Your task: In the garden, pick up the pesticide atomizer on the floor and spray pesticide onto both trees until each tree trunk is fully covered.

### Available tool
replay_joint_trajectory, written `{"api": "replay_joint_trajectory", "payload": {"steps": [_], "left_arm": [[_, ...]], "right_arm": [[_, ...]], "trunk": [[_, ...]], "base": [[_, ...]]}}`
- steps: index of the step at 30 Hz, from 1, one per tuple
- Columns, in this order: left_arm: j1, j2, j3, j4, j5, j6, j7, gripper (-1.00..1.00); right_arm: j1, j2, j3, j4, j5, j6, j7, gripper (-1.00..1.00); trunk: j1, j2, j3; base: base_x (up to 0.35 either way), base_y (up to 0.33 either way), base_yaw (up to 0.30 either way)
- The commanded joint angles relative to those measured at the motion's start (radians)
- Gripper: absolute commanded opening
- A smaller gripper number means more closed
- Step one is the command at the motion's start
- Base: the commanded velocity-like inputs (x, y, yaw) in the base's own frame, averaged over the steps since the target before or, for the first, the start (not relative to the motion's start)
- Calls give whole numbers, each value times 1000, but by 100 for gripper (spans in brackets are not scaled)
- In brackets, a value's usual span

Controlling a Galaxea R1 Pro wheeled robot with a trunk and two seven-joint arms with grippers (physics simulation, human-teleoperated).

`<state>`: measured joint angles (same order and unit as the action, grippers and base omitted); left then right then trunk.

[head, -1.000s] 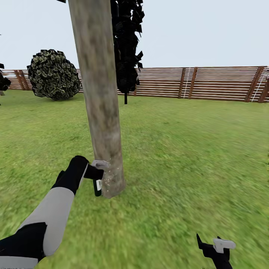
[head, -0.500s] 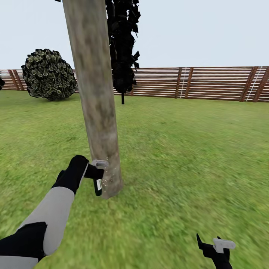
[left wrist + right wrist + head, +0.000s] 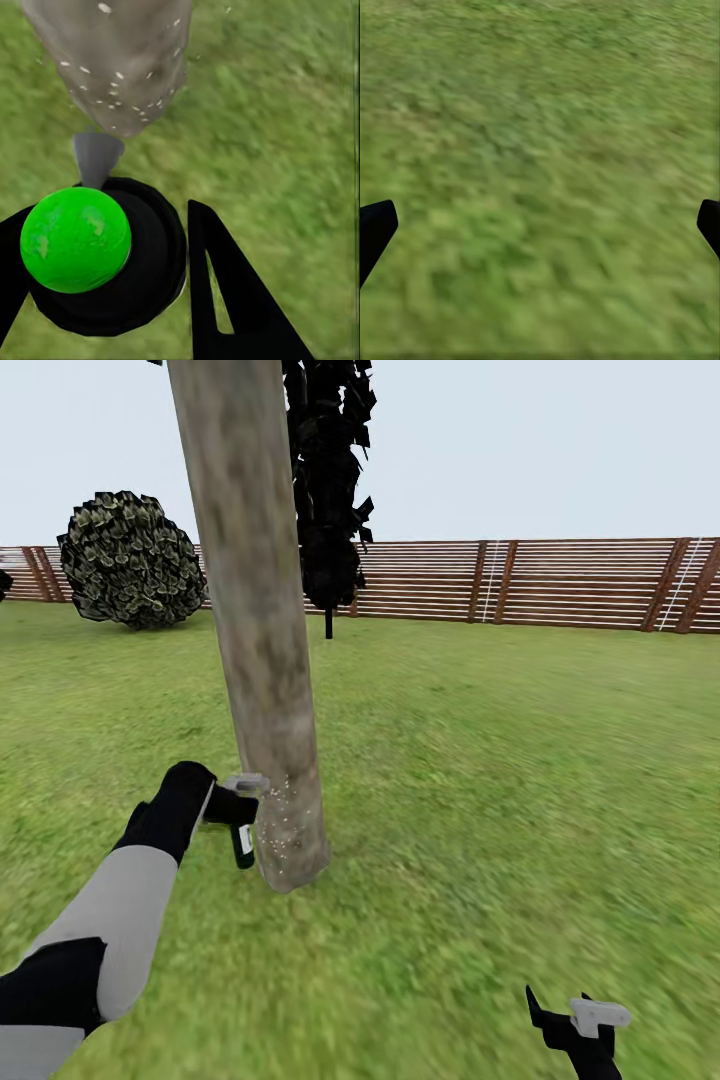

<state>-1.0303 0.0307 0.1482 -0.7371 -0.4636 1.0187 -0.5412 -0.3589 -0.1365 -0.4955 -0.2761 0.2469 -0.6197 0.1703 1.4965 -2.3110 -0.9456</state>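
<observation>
Low against the foot of the nearest tree trunk (image 3: 262,660), the left tool (image 3: 243,812) was pinching the pesticide atomizer (image 3: 242,843), which hung below the fingers as a small dark bottle just beside the bark. From the left wrist view the atomizer (image 3: 105,255) showed as a round black body with a bright green cap, its grey nozzle aimed at the trunk (image 3: 112,60), where white specks of pesticide (image 3: 120,94) dotted the surface; the same specks (image 3: 280,822) speckled the base of the trunk in the head view.

Judging by its size, the bottle was probably light and rigid, with a smooth round body that could twist or slip in a two-finger pinch. Taking it across the body, below the spray head, looked the sound choice, leaving the nozzle free and pointing outward.

The right tool (image 3: 590,1020) sat low over the grass, well apart from the tree, its fingers spread and holding nothing; the right wrist view looked down on bare lawn (image 3: 540,165) between the dark fingertips.

Beyond stood a round bush (image 3: 130,560), a dark leafy tree (image 3: 328,480) and the slatted wooden fence (image 3: 540,582), all far off. Nothing lay between nozzle and bark; the trunk itself was the nearest thing to bump, being so close to the left arm
</observation>
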Motion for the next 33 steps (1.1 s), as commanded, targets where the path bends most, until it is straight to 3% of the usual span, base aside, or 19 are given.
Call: {"api": "replay_joint_trajectory", "payload": {"steps": [1,4,7,11,13,16,18,23,25,30,33], "left_arm": [[-10,-16,-1,1,-7,-1,0,-100],[-35,-61,-3,4,-8,3,0,-100],[-41,-70,-4,4,-9,4,0,-100],[-43,-28,0,0,-11,6,0,-100],[-45,10,0,2,-11,6,0,-100],[-52,20,0,6,-11,6,0,-100],[-57,8,-3,10,-11,6,0,-100],[-66,-55,-5,11,-12,6,0,-100],[-71,-57,-5,9,-12,6,0,-100],[-75,-30,-4,9,-14,6,0,-100],[-77,24,0,10,-14,6,0,-100]], "right_arm": [[0,0,0,0,0,0,0,100],[0,0,0,0,0,0,0,100],[0,0,0,0,0,0,0,100],[0,0,0,0,0,0,0,100],[0,0,0,0,0,0,0,100],[0,0,0,0,0,0,0,100],[0,0,0,0,0,0,0,100],[0,0,0,0,0,0,0,100],[0,0,0,0,0,0,0,100],[0,0,0,0,0,0,0,100],[0,-1,0,0,0,0,0,100]], "trunk": [[0,0,0],[0,0,0],[0,0,0],[0,0,0],[0,0,0],[0,0,0],[0,0,0],[0,0,0],[0,0,0],[0,0,0],[0,0,0]], "base": [[0,0,0],[0,0,0],[0,0,0],[0,0,0],[0,0,0],[0,0,0],[0,0,0],[0,0,0],[0,0,0],[0,0,0],[0,0,0]]}}
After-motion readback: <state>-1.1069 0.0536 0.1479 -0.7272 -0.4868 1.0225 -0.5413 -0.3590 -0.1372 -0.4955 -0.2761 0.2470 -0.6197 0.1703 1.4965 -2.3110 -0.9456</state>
